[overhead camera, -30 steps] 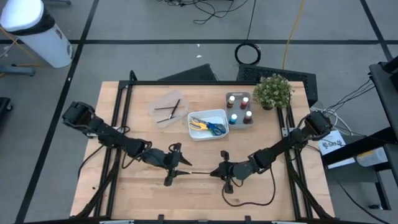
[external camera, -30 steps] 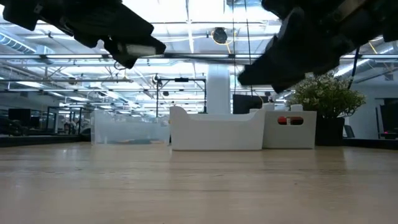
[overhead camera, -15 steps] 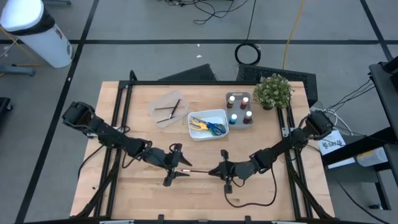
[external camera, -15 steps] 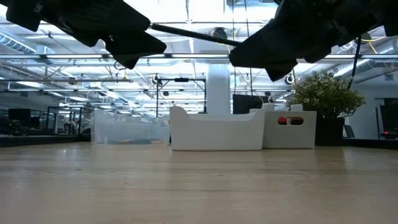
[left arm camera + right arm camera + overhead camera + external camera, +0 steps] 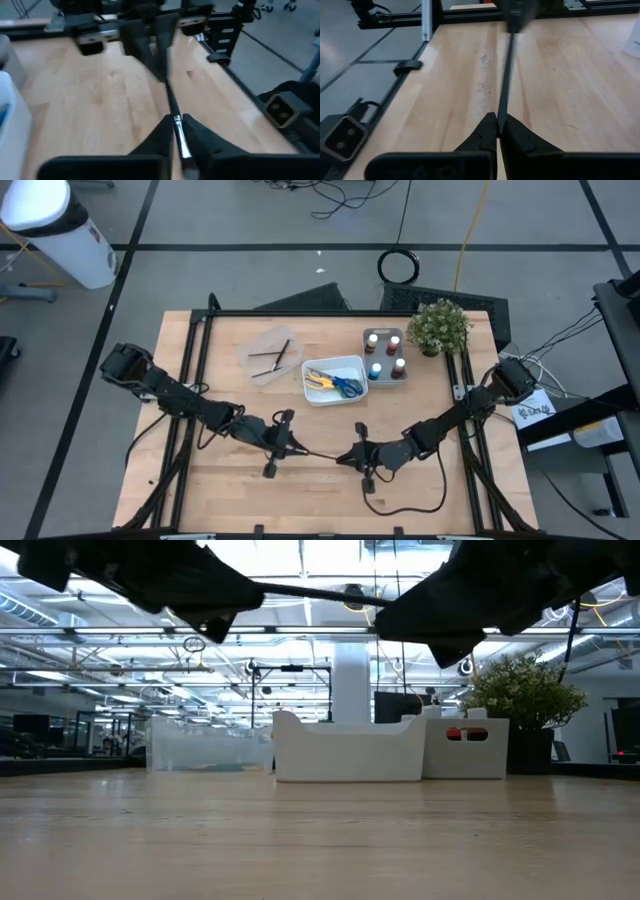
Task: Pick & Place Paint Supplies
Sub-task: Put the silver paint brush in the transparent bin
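Observation:
A thin dark brush [image 5: 318,453] with a silver ferrule hangs above the middle of the table's near half. It spans the gap between my two grippers and shows in the low view as a dark, nearly level line [image 5: 320,592]. My left gripper [image 5: 293,447] is shut on the brush's left end and my right gripper [image 5: 343,457] is shut on its right end. The two grippers face each other. Paint pots [image 5: 385,356] sit in a white holder at the back. Scissors [image 5: 335,384] lie in a white tray. My left gripper [image 5: 176,131] pinches the brush at its silver ferrule [image 5: 180,137] between the two fingers. It comes from the table's left, nearly level, along the brush. The brush is clear of the table. My right gripper [image 5: 498,127] pinches the dark handle [image 5: 502,112] between its two fingers. It comes from the table's right, nearly level, along the brush. The handle runs straight ahead toward the other gripper.
A clear tray [image 5: 270,355] with thin dark brushes lies at the back left, next to the white scissors tray [image 5: 352,362]. A small potted plant [image 5: 438,326] stands at the back right corner. Bare wood lies under and in front of both grippers.
My left gripper's fingers stood apart around the brush's left end and have now shut on it. My right gripper has kept its hold. In the low view the brush now hangs higher.

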